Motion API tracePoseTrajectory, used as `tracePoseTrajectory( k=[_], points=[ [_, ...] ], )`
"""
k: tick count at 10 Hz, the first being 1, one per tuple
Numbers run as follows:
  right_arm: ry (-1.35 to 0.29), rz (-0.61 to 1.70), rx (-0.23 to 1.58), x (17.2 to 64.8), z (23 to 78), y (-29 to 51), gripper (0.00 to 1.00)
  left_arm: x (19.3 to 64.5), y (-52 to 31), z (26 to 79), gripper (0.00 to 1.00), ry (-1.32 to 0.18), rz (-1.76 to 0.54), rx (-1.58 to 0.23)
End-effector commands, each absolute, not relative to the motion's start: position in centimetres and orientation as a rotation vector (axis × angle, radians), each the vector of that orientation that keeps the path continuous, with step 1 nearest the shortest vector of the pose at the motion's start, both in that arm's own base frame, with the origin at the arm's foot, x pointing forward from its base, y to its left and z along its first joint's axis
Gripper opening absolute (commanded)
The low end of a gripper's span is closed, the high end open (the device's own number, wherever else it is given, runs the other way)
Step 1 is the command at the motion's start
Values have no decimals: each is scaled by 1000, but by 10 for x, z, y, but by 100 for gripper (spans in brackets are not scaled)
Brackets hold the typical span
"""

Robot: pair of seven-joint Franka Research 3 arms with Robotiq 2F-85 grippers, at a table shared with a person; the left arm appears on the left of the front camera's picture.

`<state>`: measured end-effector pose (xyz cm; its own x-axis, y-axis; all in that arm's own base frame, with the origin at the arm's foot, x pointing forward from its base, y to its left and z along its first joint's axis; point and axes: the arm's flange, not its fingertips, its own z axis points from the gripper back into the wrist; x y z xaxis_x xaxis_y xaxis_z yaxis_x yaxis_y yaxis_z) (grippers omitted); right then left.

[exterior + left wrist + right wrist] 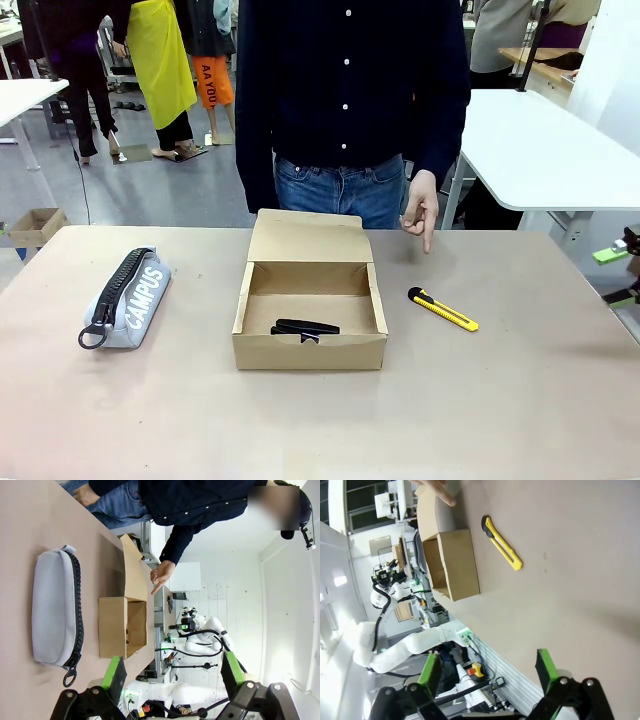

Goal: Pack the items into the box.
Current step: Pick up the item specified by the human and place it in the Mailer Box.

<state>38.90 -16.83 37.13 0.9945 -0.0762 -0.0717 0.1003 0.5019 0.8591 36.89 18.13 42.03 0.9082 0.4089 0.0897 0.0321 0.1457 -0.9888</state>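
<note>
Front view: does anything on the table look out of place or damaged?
Nothing damaged or spilled. The slim yellow-and-black utility knife lies diagonally on the table, outside the open brown cardboard box, which holds the flat black object.

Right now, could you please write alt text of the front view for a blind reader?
An open cardboard box holds a flat black object; a yellow utility knife lies to its right, where a person's hand points down, and a grey pencil case to its left.
</note>
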Motion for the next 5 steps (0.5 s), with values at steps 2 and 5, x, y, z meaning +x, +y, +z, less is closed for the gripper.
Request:
tracePoseTrajectory(
  k=[2, 5],
  points=[
    [-21, 85, 864, 398, 422, -105, 100, 368, 180, 422, 100, -387, 270, -1422],
    [32, 388, 516, 413, 480, 15, 100, 368, 180, 422, 100, -387, 270, -1422]
  ],
)
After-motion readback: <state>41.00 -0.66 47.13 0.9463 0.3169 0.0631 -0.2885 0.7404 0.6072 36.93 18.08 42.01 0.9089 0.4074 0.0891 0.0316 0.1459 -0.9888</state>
